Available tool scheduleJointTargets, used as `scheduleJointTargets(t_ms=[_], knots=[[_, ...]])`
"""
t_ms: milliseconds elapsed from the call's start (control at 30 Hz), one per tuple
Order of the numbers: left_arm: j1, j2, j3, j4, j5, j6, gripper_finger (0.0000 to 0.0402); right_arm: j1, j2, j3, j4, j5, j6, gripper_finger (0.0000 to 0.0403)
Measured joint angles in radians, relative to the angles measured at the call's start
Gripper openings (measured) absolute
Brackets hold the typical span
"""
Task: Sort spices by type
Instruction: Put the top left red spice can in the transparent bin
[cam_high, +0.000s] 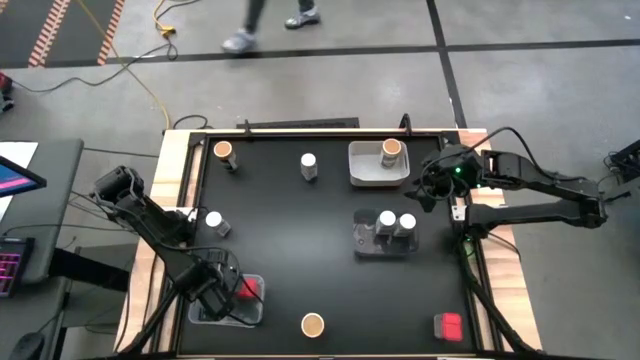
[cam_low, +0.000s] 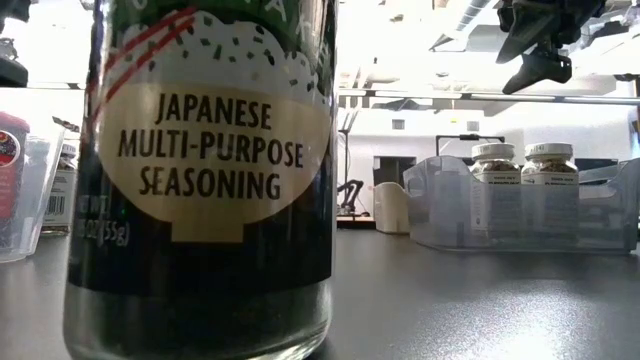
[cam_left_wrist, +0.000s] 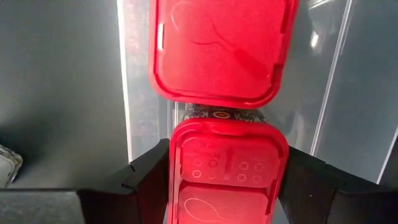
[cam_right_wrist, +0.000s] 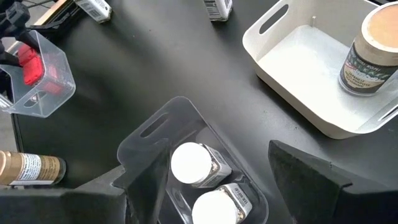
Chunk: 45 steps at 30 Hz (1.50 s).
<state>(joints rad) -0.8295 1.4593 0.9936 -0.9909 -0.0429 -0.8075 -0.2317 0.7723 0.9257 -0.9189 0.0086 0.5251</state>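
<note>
Left wrist view shows the left gripper (cam_left_wrist: 221, 186) over the clear tray (cam_left_wrist: 348, 93) at the table's near left corner, its fingers (cam_left_wrist: 149, 177) flanking a red box (cam_left_wrist: 221, 180) beside another red one (cam_left_wrist: 221, 50); whether they pinch it or have let go, I cannot tell. I'd say the red sort is in hand: next, free that box and fetch the last red box (cam_high: 448, 325) near right. Right gripper (cam_high: 428, 190) hangs open by the white tray (cam_high: 355, 170).

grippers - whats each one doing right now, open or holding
Left gripper: fingers either side of a red spice box over the clear tray; grip unclear.
Right gripper: open, empty.
</note>
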Motion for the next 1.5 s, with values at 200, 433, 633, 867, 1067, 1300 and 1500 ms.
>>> scheduleJointTargets(t_ms=[200, 433, 633, 867, 1067, 1300, 1500], knots=[[0.0, 0.0, 0.0, -0.001, 0.001, 0.007, 0.0243, 0.0, 0.0, 0.0, 0.0, 0.0, 0.001, 0.0299], [0.0, 0.0, 0.0, -0.046, 0.001, 0.0, 0.0243, 0.0, 0.0, 0.0, -0.001, 0.0, 0.039, 0.0299], [0.0, 0.0, 0.0, -0.078, 0.004, -0.018, 0.0243, 0.0, 0.0, 0.0, -0.001, 0.0, 0.07, 0.0299], [0.0, 0.0, 0.0, -0.077, 0.003, -0.003, 0.0246, 0.0, 0.0, 0.0, -0.001, 0.0, 0.081, 0.0299], [-0.006, 0.0, 0.0, -0.093, 0.016, 0.02, 0.0281, 0.0, 0.0, 0.0, -0.001, 0.0, 0.08, 0.0299], [-0.01, 0.0, 0.0, -0.102, 0.02, 0.026, 0.0308, 0.0, 0.0, 0.0, -0.001, 0.0, 0.08, 0.0299], [-0.009, -0.001, 0.033, -0.159, 0.016, -0.018, 0.0309, 0.0, 0.0, 0.0, -0.001, 0.0, 0.079, 0.0299]])
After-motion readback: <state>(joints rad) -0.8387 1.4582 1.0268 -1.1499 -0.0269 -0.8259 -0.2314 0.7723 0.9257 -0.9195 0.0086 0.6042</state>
